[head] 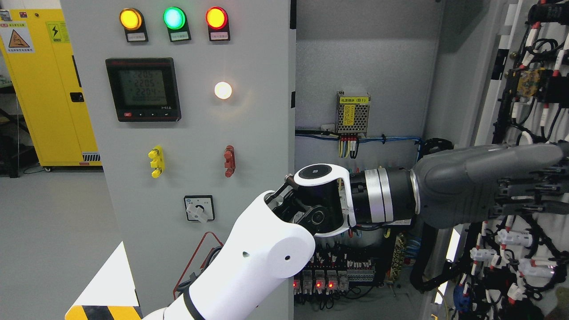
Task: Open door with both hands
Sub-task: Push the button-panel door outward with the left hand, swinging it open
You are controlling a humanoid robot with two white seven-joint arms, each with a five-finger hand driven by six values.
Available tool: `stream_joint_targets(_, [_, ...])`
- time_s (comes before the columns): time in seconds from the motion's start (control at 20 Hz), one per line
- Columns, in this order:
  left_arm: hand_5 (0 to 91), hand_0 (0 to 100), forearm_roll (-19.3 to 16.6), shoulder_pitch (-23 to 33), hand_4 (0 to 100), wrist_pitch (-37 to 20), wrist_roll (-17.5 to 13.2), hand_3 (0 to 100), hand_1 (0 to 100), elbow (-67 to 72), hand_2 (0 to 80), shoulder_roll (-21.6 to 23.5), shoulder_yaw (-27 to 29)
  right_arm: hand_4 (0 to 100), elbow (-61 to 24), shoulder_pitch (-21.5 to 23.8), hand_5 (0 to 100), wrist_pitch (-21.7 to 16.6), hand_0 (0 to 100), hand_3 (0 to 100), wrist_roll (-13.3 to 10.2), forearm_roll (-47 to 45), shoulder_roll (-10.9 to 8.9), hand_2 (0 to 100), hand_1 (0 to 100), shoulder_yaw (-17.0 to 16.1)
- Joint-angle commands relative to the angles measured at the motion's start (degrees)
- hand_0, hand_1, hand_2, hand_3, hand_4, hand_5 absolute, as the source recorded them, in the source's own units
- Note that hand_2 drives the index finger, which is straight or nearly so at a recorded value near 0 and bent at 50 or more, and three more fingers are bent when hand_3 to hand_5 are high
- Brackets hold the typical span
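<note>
The grey electrical cabinet's right door (504,75) stands swung open at the picture's right, its inner face covered with black and white wiring. My left arm comes in from the lower left and reaches across the opening. Its grey left hand (551,186) is held in front of the door's inner face, fingers (529,182) stretched out and holding nothing. The cabinet's left door (249,133) is closed and carries four lamps, a meter and switches. My right arm does not show.
Inside the cabinet (378,58) there is a small power supply (352,113), blue cables and a row of relays (326,280) with red lights. A yellow storage cabinet (44,89) stands at the back left on the grey floor.
</note>
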Motion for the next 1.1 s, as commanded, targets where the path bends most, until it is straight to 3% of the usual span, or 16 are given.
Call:
stream_joint_targets(0.0, [0.0, 12, 2.4, -1.5, 0, -0.7, 0.7, 0, 56, 0.0, 0.0, -0.9, -2.8, 0, 0.0, 0.5, 0, 0.0, 0, 0, 0.0, 0.0, 0.00, 4, 50, 0.0])
stream_joint_targets(0.35, [0.0, 12, 2.8, -1.6, 0, -0.9, 0.7, 0, 56, -0.6, 0.0, -0.9, -3.6, 0, 0.0, 0.5, 0, 0.0, 0, 0, 0.1, 0.0, 0.00, 4, 50, 0.0])
stream_joint_targets(0.55, [0.0, 12, 2.8, 1.7, 0, 0.0, 0.7, 0, 56, -5.5, 0.0, -0.2, -2.1, 0, 0.0, 0.5, 0, 0.0, 0, 0, 0.0, 0.0, 0.00, 4, 50, 0.0])
stream_joint_targets(0.95, [0.0, 12, 1.7, 10.8, 0, 0.5, 0.8, 0, 56, -17.8, 0.0, 13.4, 1.7, 0, 0.0, 0.5, 0, 0.0, 0, 0, 0.0, 0.0, 0.00, 4, 50, 0.0])
stream_joint_targets(1.05, [0.0, 12, -2.2, 15.4, 0, -0.2, 0.8, 0, 56, -20.3, 0.0, 17.4, 1.8, 0, 0.0, 0.5, 0, 0.0, 0, 0, 0.0, -0.1, 0.00, 4, 50, 0.0])
